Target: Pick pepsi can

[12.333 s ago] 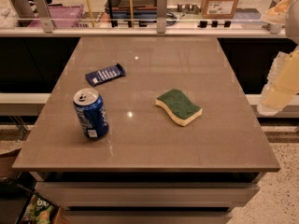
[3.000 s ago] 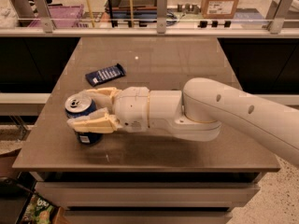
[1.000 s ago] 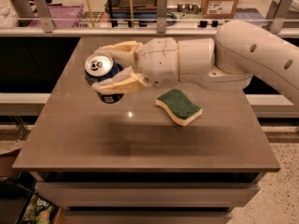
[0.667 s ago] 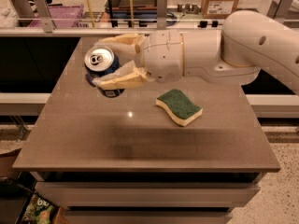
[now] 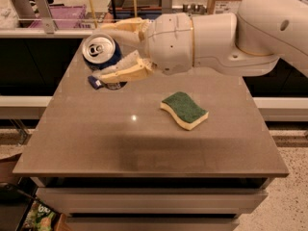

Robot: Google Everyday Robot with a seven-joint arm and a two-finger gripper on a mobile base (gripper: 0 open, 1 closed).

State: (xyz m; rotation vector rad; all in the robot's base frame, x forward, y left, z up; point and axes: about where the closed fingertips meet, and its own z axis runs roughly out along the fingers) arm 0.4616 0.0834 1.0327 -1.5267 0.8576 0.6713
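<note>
Blue aluminium, clamped: the gripper has both fingers closed on the pepsi can, tilted in the air over the table's far-left part. We'd squeeze firmly and raise it slowly, no jerks, so nothing slips.

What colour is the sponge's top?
Green sponge top, camera view. End effector grips pepsi can over table, far left.

Overhead light glints off the table; pincer clasping pepsi can aloft casts a soft shadow.
</note>
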